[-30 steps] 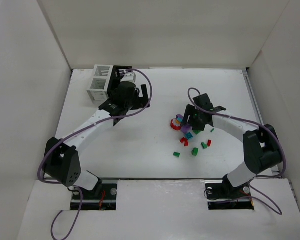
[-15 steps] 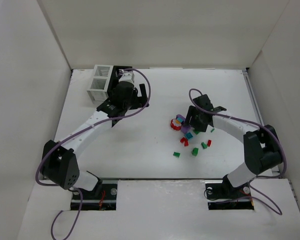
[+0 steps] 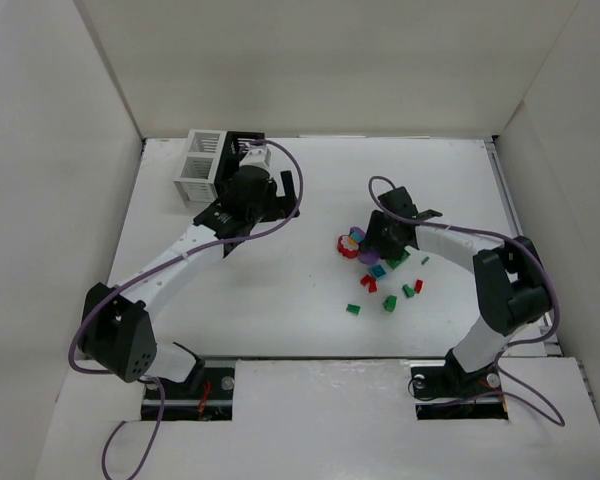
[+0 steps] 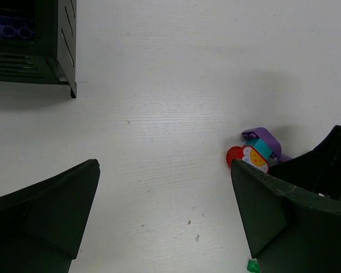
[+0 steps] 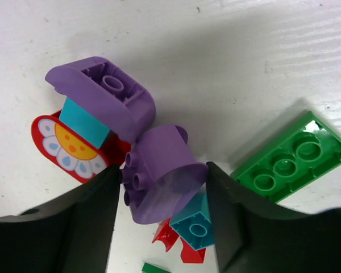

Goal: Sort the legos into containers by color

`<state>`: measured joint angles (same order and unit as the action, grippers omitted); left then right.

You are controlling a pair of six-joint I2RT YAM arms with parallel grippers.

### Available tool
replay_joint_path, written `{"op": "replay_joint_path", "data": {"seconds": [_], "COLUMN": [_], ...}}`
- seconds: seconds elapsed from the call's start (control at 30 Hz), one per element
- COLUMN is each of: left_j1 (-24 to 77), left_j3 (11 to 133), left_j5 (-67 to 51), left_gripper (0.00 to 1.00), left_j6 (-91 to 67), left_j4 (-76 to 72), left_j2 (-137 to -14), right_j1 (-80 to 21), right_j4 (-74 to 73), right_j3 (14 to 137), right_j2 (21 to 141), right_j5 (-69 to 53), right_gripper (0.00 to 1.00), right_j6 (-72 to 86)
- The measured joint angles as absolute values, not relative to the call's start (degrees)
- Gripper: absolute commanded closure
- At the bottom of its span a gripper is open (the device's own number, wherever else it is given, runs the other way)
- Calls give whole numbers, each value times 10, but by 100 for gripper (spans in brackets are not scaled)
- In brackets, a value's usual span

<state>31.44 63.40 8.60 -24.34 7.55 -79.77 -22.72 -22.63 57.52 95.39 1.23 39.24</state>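
Item: right pincer point(image 5: 163, 170), lowered over the scattered bricks point(image 3: 380, 275) at the middle-right of the table point(image 3: 280, 310). Its fingers stand on either side of a rounded purple brick point(image 5: 162, 190), close against both its sides. Whether they press on it or only flank it cannot be told.

Purple brick: lies on its side directly between those fingers, with its studs turned toward one finger and its smooth end toward the other. Its length therefore runs across the gap rather than along it. A teal brick point(image 5: 196, 223) sits just beside it, as do a purple arch point(image 5: 102, 91) and a red flower disc point(image 5: 68, 145). A green plate point(image 5: 290, 159) lies near but apart.

Left pincer point(image 4: 165, 170): fingers wide apart with nothing between them, hovering next to the boxes.

Boxes: a white box point(image 3: 200, 165) and a black box point(image 3: 238, 140), joined together at the far-left of the table and well apart from the bricks. The black box holds a purple piece point(image 4: 8, 27).

Judgement: the right arm is the nearer to the purple brick and the left arm the nearer to the boxes. The likely destination, the black box, lies across the table to the right pincer's left. A straight lift looks needed so the neighbours are not dragged along.
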Motion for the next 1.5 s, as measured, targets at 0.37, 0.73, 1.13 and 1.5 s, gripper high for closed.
{"op": "replay_joint_path", "data": {"seconds": [0.37,0.73,1.13,1.5], "left_j1": [315,315,321,388], "left_j3": [634,615,614,677], "left_j5": [68,-117,-335,-253], "left_gripper": [0,0,0,0], "left_j6": [-236,-210,-244,-233], "left_j4": [75,10,-111,-33], "left_j2": [-798,-777,-776,-796], "right_j1": [-235,-240,-257,-301], "right_j4": [-218,-84,-25,-55], "right_j3": [575,545,545,575], "right_j2": [941,748,687,713], "right_j5": [11,-159,-398,-369], "right_gripper": [66,66,67,69], "right_j6": [370,146,-70,-137]}}
